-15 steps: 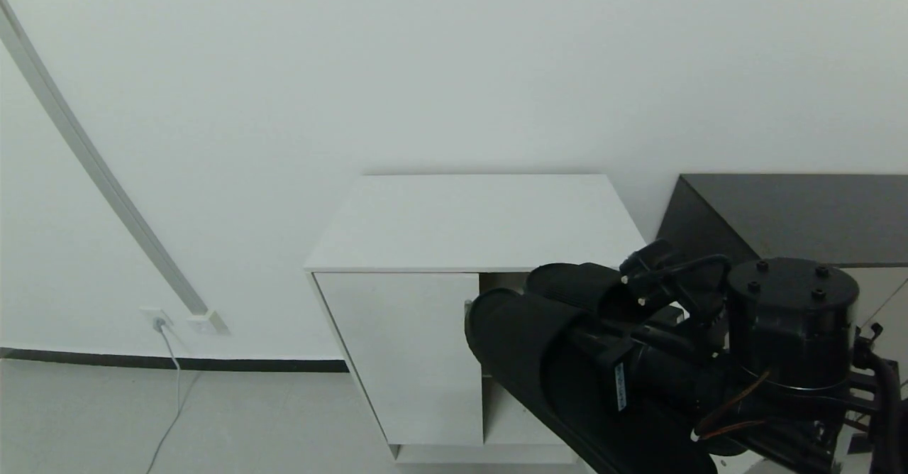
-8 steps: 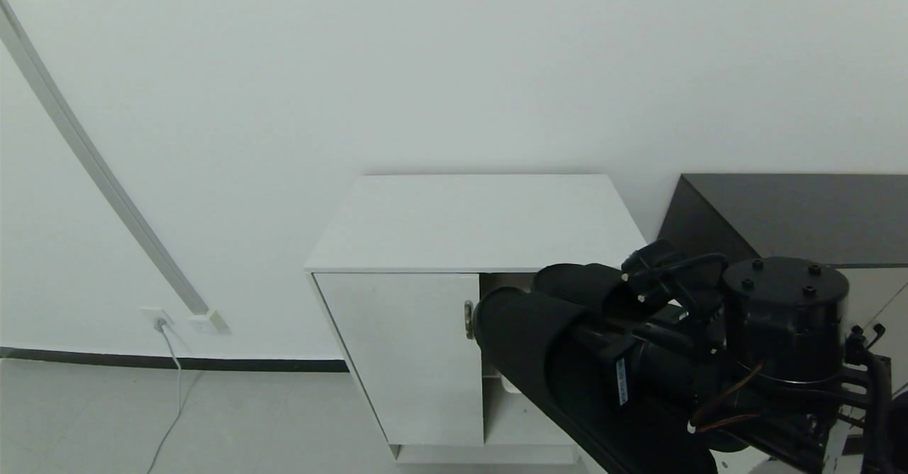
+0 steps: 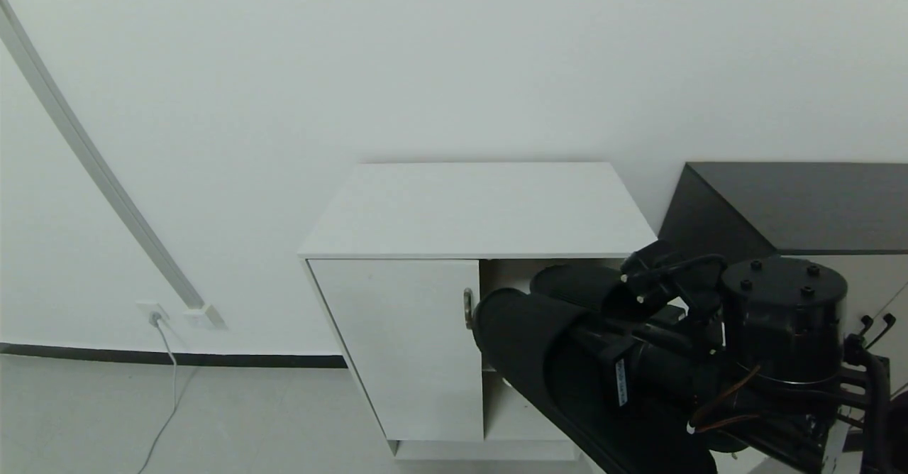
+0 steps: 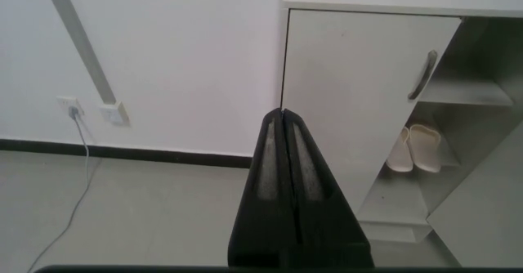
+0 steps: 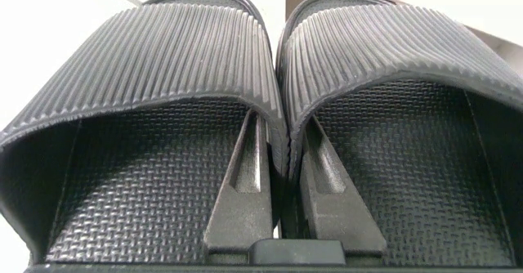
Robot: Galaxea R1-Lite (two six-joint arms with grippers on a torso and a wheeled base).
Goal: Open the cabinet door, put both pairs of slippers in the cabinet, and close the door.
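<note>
A white cabinet (image 3: 475,208) stands against the wall. Its left door (image 3: 404,346) is closed, with a handle (image 3: 467,307) at the inner edge, and the right side stands open. A pair of black ribbed slippers (image 3: 539,339) hangs in front of the open right compartment. My right gripper (image 5: 282,134) is shut on the slippers' two touching side walls (image 5: 278,101). A pair of white slippers (image 4: 413,146) lies on a lower shelf inside the cabinet. My left gripper (image 4: 282,126) is shut on nothing, low and to the left of the cabinet (image 4: 368,77).
A dark piece of furniture (image 3: 794,204) stands right of the cabinet. A wall socket with a cable (image 3: 152,314) and a slanted grey strip (image 3: 92,155) are on the wall to the left. Bare grey floor (image 3: 213,417) lies left of the cabinet.
The head camera has shifted, so the cabinet sits slightly higher in the picture. The black slippers have moved a little right, uncovering the door handle.
</note>
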